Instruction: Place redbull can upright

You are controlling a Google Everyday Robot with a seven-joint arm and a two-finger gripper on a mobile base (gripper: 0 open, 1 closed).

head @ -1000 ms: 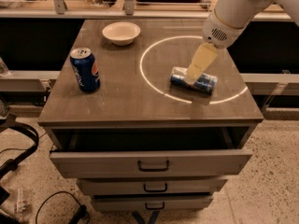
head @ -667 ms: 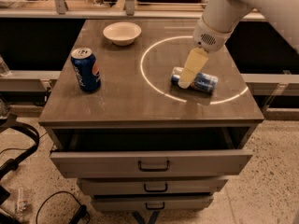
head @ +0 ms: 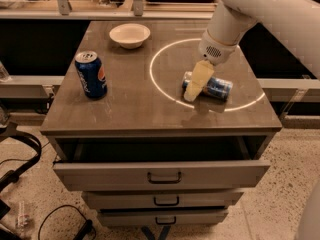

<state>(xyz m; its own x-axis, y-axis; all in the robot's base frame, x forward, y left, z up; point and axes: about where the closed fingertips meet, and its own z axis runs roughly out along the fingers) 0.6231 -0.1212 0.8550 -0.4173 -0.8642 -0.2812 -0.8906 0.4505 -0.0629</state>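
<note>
The redbull can (head: 214,87), slim and blue-and-silver, lies on its side on the right half of the cabinet top (head: 135,109), inside a white light ring. My gripper (head: 192,90) hangs from the white arm coming in from the upper right. Its pale fingers (head: 197,80) point down over the can's left end and hide that end. The fingertip is a little above the tabletop, near the ring's line.
A wider dark blue Pepsi can (head: 91,74) stands upright at the left of the top. A white bowl (head: 129,35) sits at the back centre. The top drawer (head: 160,171) below is pulled open toward me. Cables lie on the floor at the left.
The arm and gripper have shifted left and lower, from over the can's middle to its left end. The can lies in the same spot.
</note>
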